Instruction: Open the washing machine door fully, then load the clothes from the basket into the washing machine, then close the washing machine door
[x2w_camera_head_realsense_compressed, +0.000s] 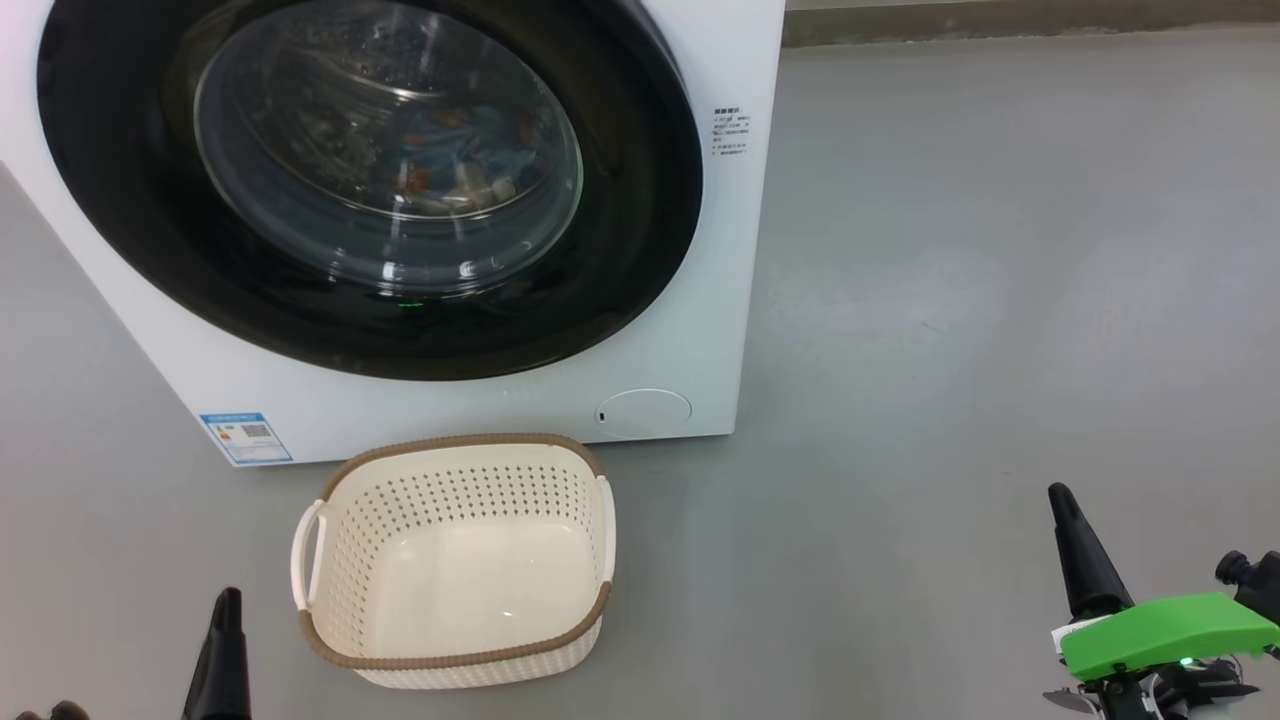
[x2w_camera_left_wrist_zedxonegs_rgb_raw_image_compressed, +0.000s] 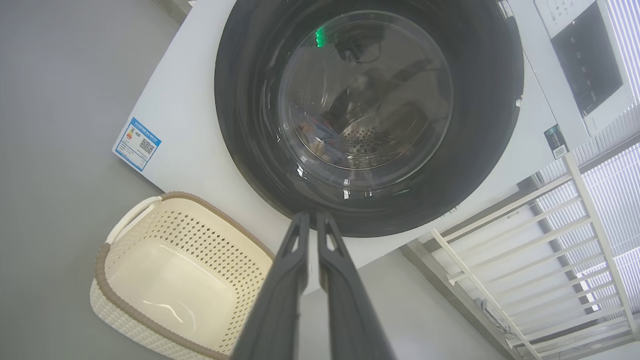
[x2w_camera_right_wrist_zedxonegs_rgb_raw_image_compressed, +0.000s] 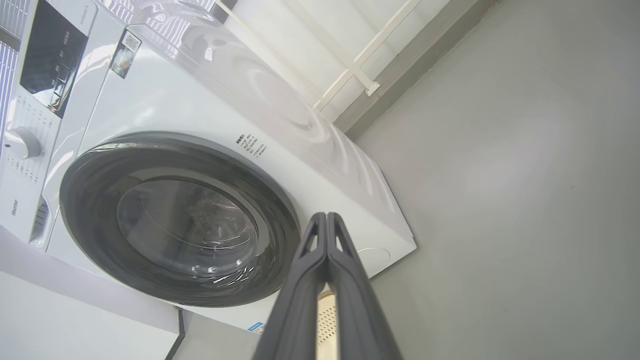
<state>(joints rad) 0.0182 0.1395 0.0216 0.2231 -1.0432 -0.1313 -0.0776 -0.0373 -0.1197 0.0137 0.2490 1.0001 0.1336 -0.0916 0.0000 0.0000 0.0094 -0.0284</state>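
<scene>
While the washing machine door (x2w_camera_head_realsense_compressed: 625, 250) sits shut and flush against the front of the washing machine (x2w_camera_head_realsense_compressed: 715, 300), the clothes (x2w_camera_head_realsense_compressed: 455, 175) lie inside the drum. They show through the bulging glass window as a dim heap of blue cloth with orange-brown and pale patches. The basket (x2w_camera_head_realsense_compressed: 455, 443) stands upright on the grey floor (x2w_camera_head_realsense_compressed: 950, 300) just in front of the machine, below the door, and its bare, glossy bottom is in plain sight. A blue label (x2w_camera_head_realsense_compressed: 246, 437) is stuck at the machine's lower front corner, left of the basket in the head view, and a round white cap (x2w_camera_head_realsense_compressed: 645, 411) sits low on the front, just above the basket's far right corner.

The left gripper (x2w_camera_left_wrist_zedxonegs_rgb_raw_image_compressed: 312, 216) hangs in the air with its two dark fingers drawn together, holding nothing, and points toward the bottom of the door, with the basket to its left in the wrist view. The right gripper (x2w_camera_right_wrist_zedxonegs_rgb_raw_image_compressed: 326, 216) is pressed shut as well, gripping nothing, well off to the right of the basket and apart from the machine. A green cover (x2w_camera_head_realsense_compressed: 1160, 628) sits on the right wrist.
</scene>
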